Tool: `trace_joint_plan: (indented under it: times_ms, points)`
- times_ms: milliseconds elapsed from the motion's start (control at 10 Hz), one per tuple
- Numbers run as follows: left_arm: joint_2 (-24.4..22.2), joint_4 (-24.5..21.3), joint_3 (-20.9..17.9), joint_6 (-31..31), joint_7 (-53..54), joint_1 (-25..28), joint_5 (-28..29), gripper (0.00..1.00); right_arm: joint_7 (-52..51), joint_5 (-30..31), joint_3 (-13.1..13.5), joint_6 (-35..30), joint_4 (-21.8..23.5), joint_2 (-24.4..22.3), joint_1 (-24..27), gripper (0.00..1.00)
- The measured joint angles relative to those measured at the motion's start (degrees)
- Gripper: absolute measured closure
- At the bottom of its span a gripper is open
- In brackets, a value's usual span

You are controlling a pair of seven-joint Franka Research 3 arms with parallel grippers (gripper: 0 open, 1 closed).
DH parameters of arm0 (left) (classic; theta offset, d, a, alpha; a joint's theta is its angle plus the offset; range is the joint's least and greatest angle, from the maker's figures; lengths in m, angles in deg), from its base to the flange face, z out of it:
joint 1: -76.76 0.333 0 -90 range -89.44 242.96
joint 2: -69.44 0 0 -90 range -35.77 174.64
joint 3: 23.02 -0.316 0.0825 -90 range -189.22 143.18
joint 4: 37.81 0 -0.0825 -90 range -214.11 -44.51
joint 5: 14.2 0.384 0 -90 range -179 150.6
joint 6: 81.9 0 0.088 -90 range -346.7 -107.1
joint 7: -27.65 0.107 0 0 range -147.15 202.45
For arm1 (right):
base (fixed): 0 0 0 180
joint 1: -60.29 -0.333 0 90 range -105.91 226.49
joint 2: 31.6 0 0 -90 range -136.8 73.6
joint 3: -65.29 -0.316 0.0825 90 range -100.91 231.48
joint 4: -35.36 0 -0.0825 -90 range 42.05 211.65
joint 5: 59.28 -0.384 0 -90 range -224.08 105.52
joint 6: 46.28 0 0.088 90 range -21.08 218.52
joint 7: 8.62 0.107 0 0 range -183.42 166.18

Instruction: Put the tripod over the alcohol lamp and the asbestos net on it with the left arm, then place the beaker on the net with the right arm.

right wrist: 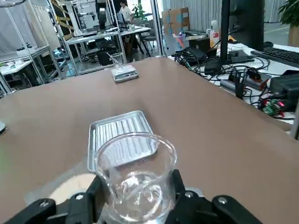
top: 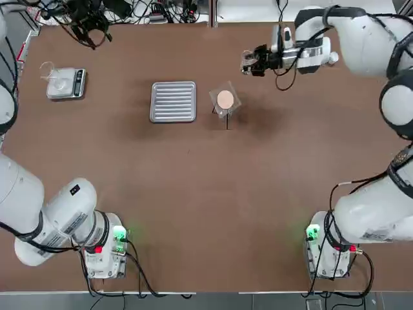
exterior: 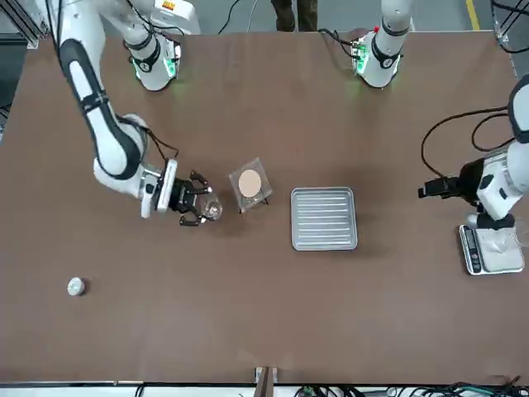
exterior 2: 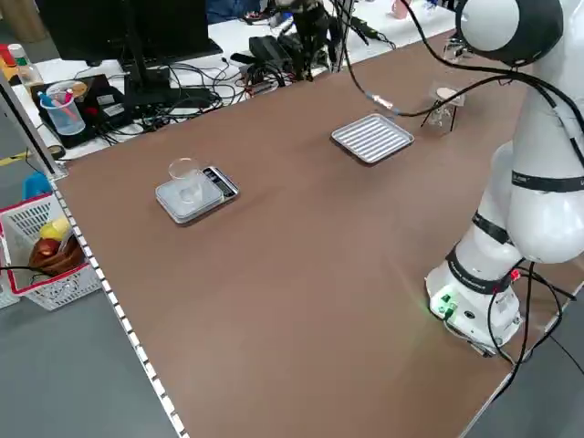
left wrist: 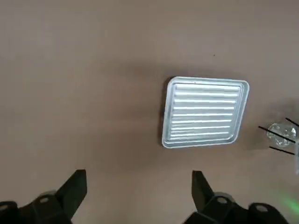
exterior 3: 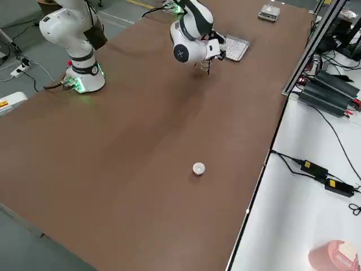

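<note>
Upright beaker (right wrist: 134, 179), mouth up, clamped in right gripper (right wrist: 135, 205).

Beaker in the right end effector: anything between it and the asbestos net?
No. In the top view only bare table separates the beaker from the asbestos net.

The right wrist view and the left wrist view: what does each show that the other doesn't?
Only the right wrist view shows the beaker clamped in the right end effector, the tan disc of the asbestos net and a distant scale. Only the left wrist view shows the open left end effector above bare table. Both show the ribbed silver tray.
</note>
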Motion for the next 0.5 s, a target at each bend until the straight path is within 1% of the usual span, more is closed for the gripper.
trace_joint_plan:
  times_ms: [100,200,400,500]
  points:
    - [-1.0,1.6,-0.5,0.8,-0.5,-0.3,0.5,0.01,1.0,-2.0,0.0,2.1,0.4,-1.0,-2.8,0.41]
    - [-3.0,2.5,-2.3,1.2,-0.5,-1.3,0.6,0.01,1.6,-3.2,0.0,3.9,0.8,-1.9,-5.1,0.41]
    - [-8.2,3.2,-8.1,3.2,-0.4,-5.5,0.6,0.01,2.0,-4.2,0.0,6.3,2.0,-3.4,-8.0,0.41]
    - [-10.1,3.8,-11.5,5.1,-0.4,-8.5,0.6,0.01,2.0,-4.5,0.0,6.9,2.8,-4.0,-9.0,0.41]
